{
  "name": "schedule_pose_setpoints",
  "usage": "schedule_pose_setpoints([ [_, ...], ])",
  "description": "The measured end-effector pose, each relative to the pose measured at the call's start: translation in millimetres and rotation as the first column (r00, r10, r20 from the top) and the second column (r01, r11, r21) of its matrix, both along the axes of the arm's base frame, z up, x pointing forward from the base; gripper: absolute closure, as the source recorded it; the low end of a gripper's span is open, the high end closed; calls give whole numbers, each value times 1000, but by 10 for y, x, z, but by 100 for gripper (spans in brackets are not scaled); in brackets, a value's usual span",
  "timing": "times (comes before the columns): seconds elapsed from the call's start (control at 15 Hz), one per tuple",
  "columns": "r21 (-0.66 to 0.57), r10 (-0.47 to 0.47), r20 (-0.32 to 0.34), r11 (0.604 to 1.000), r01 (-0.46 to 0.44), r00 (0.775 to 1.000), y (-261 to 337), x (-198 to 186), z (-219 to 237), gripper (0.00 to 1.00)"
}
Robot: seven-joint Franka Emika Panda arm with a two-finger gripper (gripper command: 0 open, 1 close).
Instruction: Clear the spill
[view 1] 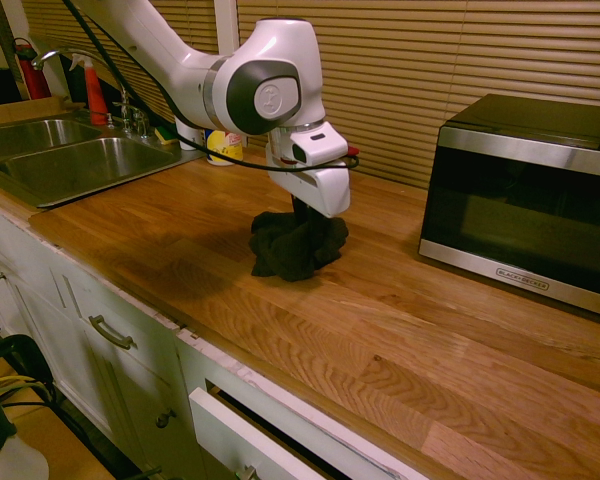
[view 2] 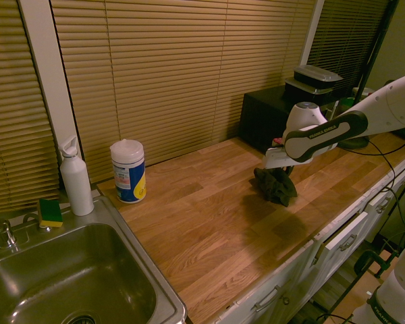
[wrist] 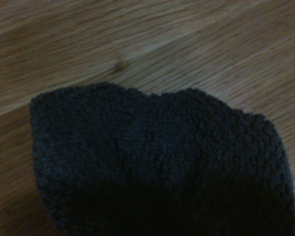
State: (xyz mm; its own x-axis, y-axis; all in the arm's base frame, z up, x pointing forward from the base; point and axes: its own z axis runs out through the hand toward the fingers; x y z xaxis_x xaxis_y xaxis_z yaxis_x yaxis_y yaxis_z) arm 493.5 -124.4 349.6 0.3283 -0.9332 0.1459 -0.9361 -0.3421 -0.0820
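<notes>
A bunched dark cloth rests on the wooden countertop, near its middle. My gripper comes down into the top of the cloth and is shut on it. From the other side the cloth hangs under the gripper and touches the wood. Up close, the fuzzy dark cloth fills the lower part of the wrist view over bare wood grain. The spill does not show in any view.
A black microwave stands at the right of the counter. A steel sink lies at the left, with a wipes canister, a white spray bottle and a sponge beside it. Blinds cover the wall behind.
</notes>
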Motion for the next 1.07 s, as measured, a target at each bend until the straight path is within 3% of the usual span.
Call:
schedule_pose_setpoints([
  [0.47, 4, 127, 30, 992, -127, 991, 741, 113, 157, 100],
  [1.07, 9, 303, 26, 953, -304, 953, 2047, 75, 185, 100],
])
